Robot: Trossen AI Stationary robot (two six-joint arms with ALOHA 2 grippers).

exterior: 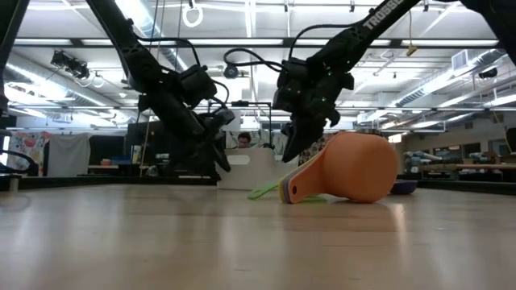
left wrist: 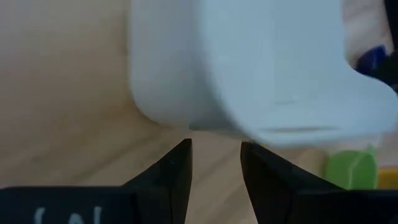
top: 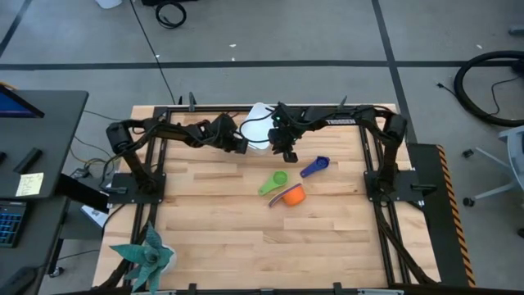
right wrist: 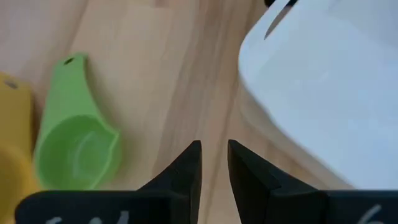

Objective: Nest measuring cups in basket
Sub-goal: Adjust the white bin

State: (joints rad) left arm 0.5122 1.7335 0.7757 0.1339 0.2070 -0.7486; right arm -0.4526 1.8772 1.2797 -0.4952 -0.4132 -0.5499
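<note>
The white basket (top: 255, 131) stands on the wooden table near its far edge. My left gripper (left wrist: 214, 144) is open just short of the basket's (left wrist: 249, 68) near-left wall, with nothing between its fingers. My right gripper (right wrist: 214, 144) stands over bare wood beside the basket's (right wrist: 323, 87) right corner. Its fingers are a narrow gap apart and hold nothing. The green cup (right wrist: 74, 152) lies mouth up nearer the table's middle, with a yellow handle (right wrist: 12, 118) beside it. The orange cup (top: 293, 195) lies on its side next to the green one. The dark blue cup (top: 315, 166) lies to their right.
Dark frame rails run along the table's far edge and both sides (top: 372, 156). A spiky green plant (top: 147, 254) stands at the near left corner. Bare wood stretches across the near half of the table (top: 270, 246).
</note>
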